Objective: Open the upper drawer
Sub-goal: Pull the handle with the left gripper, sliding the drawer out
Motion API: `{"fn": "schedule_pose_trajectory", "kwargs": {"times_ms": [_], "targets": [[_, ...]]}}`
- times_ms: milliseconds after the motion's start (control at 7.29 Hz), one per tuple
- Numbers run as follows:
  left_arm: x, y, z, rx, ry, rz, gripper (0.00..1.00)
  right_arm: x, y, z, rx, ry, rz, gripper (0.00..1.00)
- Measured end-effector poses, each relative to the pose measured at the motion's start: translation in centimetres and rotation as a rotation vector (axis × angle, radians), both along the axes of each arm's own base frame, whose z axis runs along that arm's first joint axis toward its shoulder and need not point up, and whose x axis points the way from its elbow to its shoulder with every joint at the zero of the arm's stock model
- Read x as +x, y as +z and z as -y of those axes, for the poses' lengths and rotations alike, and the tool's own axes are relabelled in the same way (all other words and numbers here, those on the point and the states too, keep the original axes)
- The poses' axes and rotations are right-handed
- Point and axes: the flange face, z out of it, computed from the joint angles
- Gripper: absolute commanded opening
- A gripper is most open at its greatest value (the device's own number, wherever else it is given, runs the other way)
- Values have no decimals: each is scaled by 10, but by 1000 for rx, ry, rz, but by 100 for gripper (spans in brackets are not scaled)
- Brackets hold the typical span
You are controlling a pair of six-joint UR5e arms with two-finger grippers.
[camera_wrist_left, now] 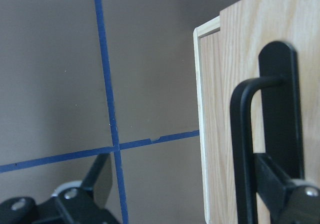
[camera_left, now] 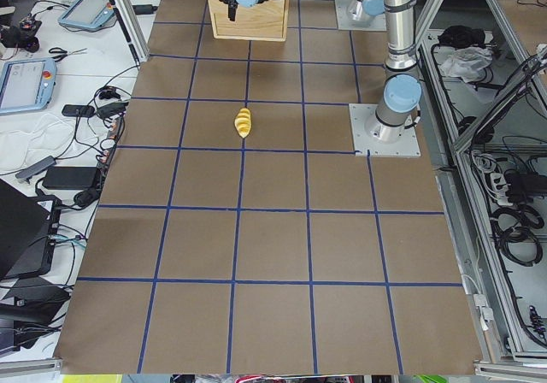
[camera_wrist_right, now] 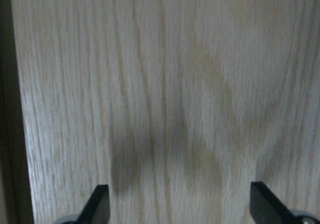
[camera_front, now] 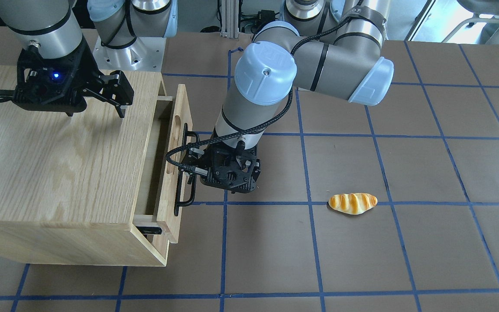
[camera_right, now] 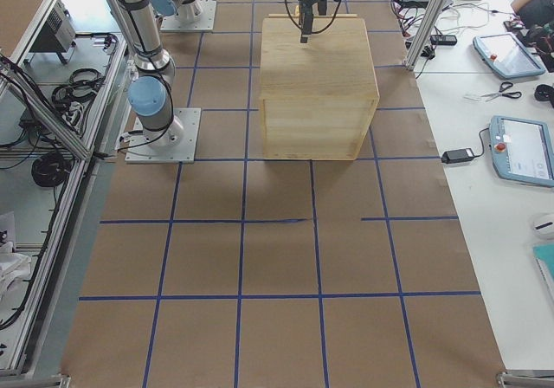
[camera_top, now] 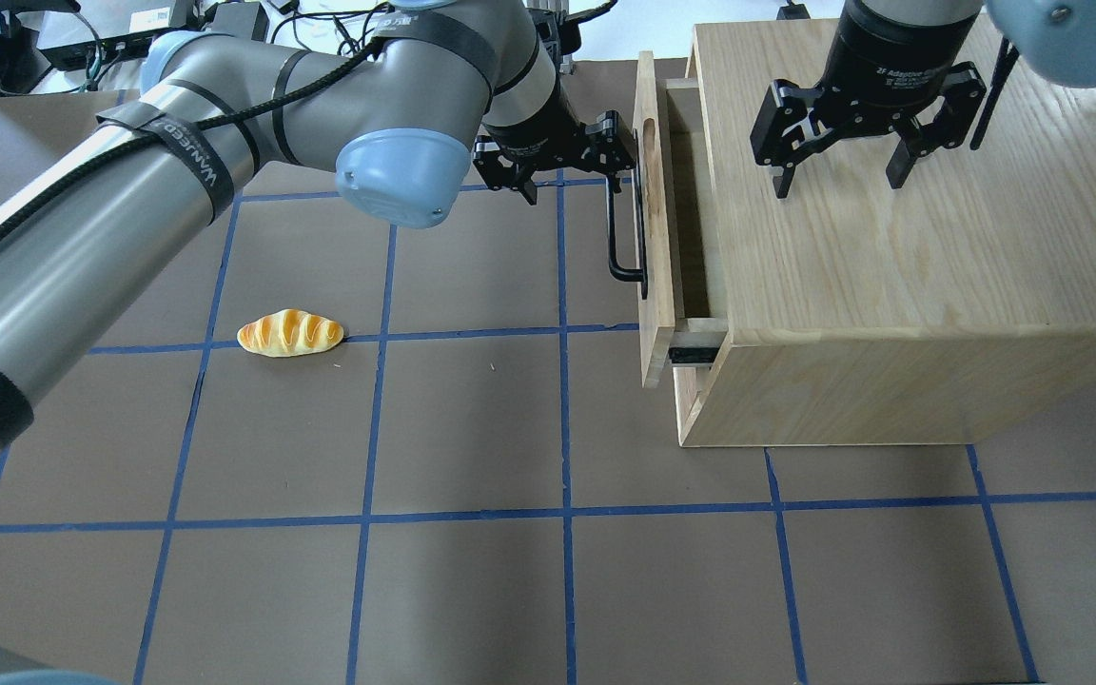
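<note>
The upper drawer [camera_top: 657, 247] stands partly out of the oak cabinet [camera_top: 890, 266], its front facing 9 o'clock in the overhead view. The left gripper [camera_top: 570, 181] has its jaws spread wide, one finger [camera_wrist_left: 272, 181] tucked between the black handle [camera_top: 612, 228] and the drawer front. The right gripper [camera_top: 840, 179] hovers over the cabinet top, jaws wide and empty.

Bright, even light from above washes the brown table [camera_top: 472, 428], leaving only soft, diffuse shadows, while the right wrist view of the oak cabinet top [camera_wrist_right: 165, 84] is dimmer and slightly blurred, with two faint shadows above the jaws.
</note>
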Motion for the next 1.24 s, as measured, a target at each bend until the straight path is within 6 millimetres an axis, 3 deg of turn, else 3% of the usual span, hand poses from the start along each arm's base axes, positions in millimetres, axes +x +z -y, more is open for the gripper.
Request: {"fn": "schedule_pose_trajectory", "kwargs": {"times_ms": [549, 1235], "targets": [[9, -3, 4, -11, -31, 41, 100, 0, 0, 0, 0, 1, 0, 100], [34, -3, 15, 0, -30, 55, 100, 0, 0, 0, 0, 0, 0, 100]]}}
